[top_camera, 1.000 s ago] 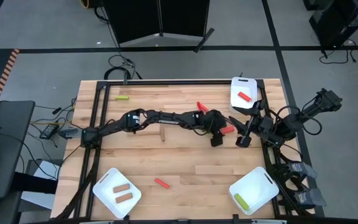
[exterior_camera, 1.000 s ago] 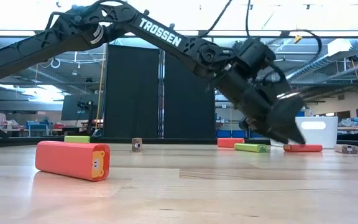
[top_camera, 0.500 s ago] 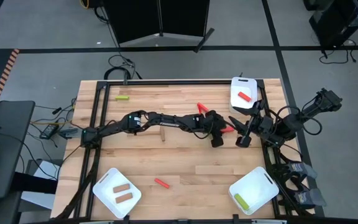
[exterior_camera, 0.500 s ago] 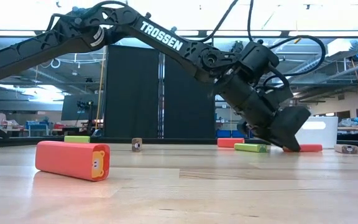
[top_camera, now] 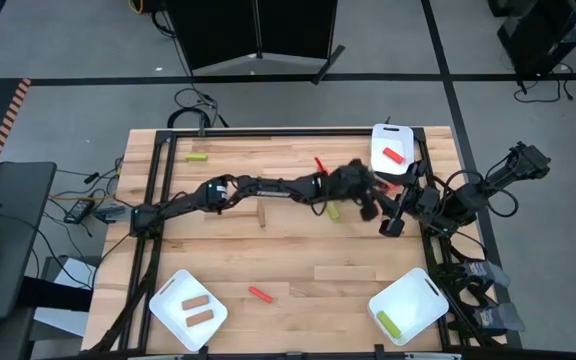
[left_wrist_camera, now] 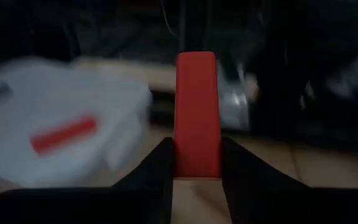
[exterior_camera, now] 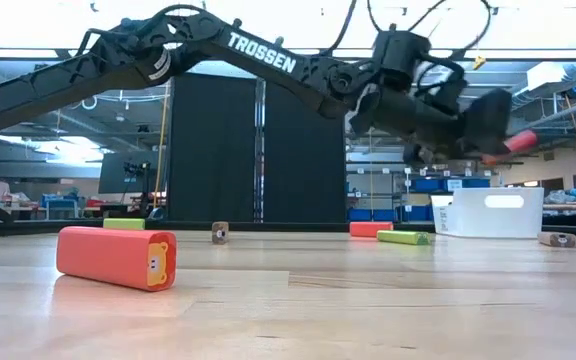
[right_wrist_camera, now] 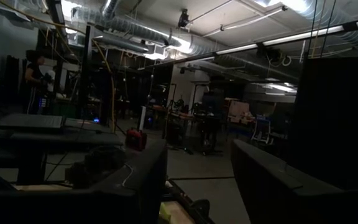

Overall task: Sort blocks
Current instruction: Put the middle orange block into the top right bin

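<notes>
On the bench's [top_camera: 288, 250] left half lie a yellow-green block [top_camera: 197, 157] near the far edge, a small brown block [top_camera: 262, 217] toward the middle, and a white tray [top_camera: 168, 303] at the near left corner holding two brown blocks [top_camera: 197, 309]. A red block [top_camera: 259, 294] lies on bare wood near the front edge, well apart from both arms.

The left arm stretches across the bench, and the left tool [top_camera: 380, 190] hangs above the surface just beside the far right tray [top_camera: 380, 145]. Its fingers [left_wrist_camera: 156, 163] are pinched on a red block [left_wrist_camera: 196, 115], which stands out beyond the tips. That tray already holds another red block [top_camera: 393, 155]. Below the arm, one more red block [top_camera: 320, 166] and a yellow-green block [top_camera: 333, 211] lie on the wood.

The right tool [top_camera: 389, 224] waits at the bench's right edge, close to the left one; its fingers [right_wrist_camera: 148, 177] stand spread apart with nothing between them. The near right tray [top_camera: 423, 292] holds a yellow-green block [top_camera: 389, 324].
</notes>
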You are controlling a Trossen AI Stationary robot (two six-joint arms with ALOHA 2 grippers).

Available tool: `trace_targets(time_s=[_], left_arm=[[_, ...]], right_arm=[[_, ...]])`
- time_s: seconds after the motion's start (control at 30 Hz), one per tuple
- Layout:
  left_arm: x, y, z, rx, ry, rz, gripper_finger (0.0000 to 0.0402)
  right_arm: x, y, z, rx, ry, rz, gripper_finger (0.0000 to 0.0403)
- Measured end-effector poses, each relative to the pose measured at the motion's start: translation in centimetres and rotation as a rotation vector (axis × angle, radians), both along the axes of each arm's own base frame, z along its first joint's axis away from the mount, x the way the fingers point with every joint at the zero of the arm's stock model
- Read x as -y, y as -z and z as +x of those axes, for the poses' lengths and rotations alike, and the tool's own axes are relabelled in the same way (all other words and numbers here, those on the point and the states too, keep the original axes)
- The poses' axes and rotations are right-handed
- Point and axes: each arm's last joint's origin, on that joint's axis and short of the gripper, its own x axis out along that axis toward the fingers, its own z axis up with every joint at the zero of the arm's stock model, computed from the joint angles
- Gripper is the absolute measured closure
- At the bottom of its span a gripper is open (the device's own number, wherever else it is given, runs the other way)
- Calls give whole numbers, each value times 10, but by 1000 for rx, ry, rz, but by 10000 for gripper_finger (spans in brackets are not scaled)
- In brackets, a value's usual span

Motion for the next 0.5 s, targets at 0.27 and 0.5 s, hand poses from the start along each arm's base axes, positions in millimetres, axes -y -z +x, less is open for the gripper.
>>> trace_targets(time_s=[0.27,0.5], left_arm=[[-78,-10,-11,106,-117,-115,298],[-104,17,-13,157,-98,-228,298]], right_arm=[[0,0,0,1,-3,0,214],[0,-2,0,18,-14,-8,215]])
